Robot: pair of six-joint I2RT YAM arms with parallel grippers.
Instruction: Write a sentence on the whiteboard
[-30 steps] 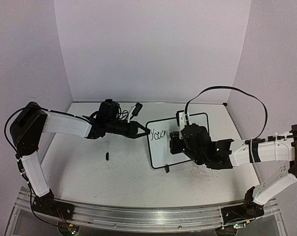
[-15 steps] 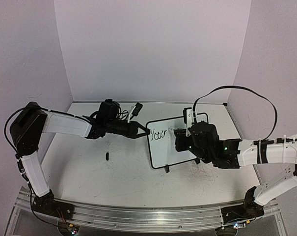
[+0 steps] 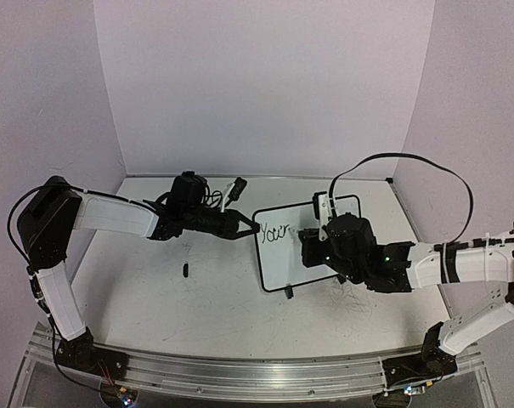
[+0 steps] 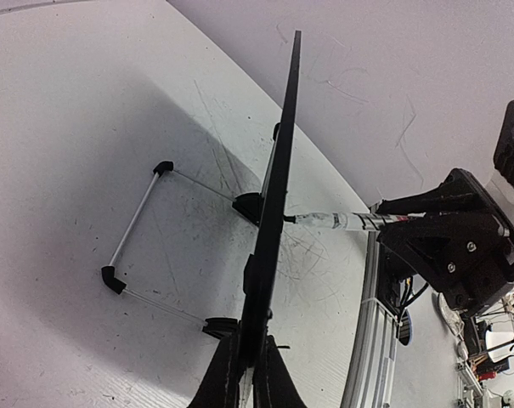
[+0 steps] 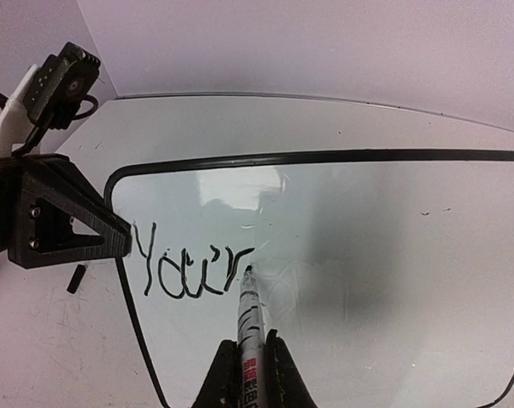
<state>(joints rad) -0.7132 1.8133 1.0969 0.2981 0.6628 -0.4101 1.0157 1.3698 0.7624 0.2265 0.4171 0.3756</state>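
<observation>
The left arm [image 3: 112, 217] and right arm [image 3: 465, 263] share white shells and black joints (a black cable [image 3: 401, 155] loops above the right one); small screws [image 5: 33, 211] stud their black, triangular jaws.

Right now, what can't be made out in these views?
- Top external: marker tip, hidden behind the right gripper.
- Left wrist: whiteboard seen edge-on; writing unseen.
- Right wrist: marker label too small; whiteboard's lower edge cut off.
- Top external: small dark object unidentifiable.

High overview; wrist close-ups of whiteboard [image 3: 278, 259]
</observation>
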